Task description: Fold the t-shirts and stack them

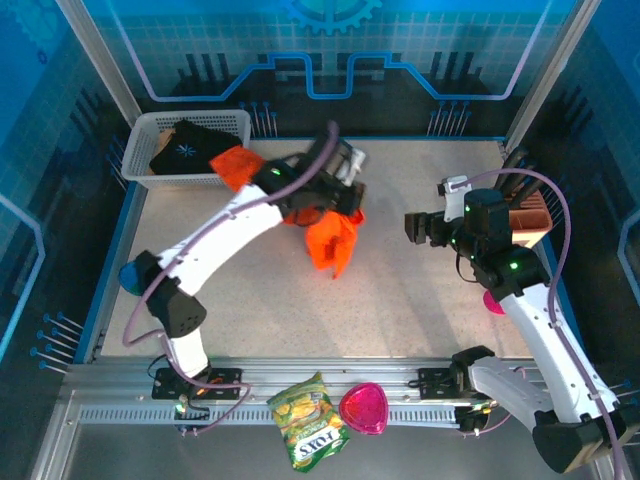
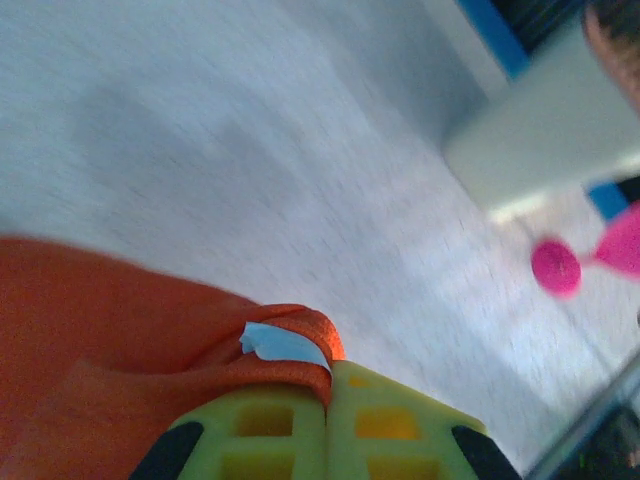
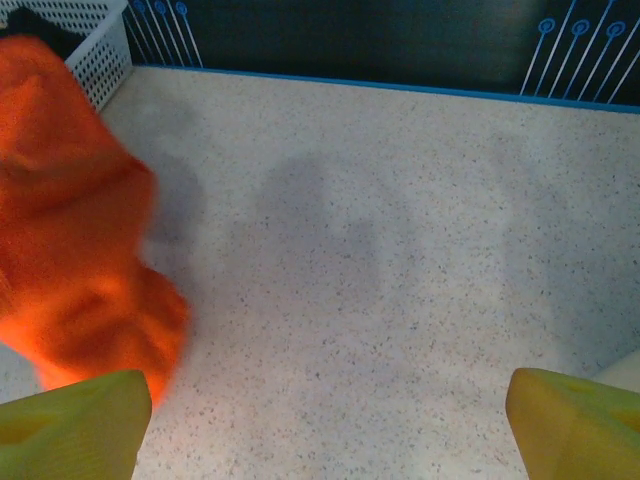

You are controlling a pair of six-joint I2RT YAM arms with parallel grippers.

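The bright orange t-shirt (image 1: 330, 242) hangs bunched above the table's middle, part of it trailing back toward the basket. My left gripper (image 1: 345, 195) is shut on the orange t-shirt (image 2: 120, 330); its green fingers (image 2: 300, 425) pinch the collar hem beside a pale blue label. The black t-shirt (image 1: 185, 148) with a white starburst lies in the white basket (image 1: 140, 150) at the far left. My right gripper (image 1: 418, 226) hovers open to the right of the hanging orange t-shirt (image 3: 70, 220), with bare table between its yellow fingers (image 3: 70, 425).
A yellow-green snack bag (image 1: 310, 420) and a pink heart-shaped dish (image 1: 365, 408) lie on the front rail. A pink object (image 1: 492, 302) sits by the right arm, with a brown item (image 1: 530, 215) behind it. A blue thing (image 1: 130, 275) shows at the left edge.
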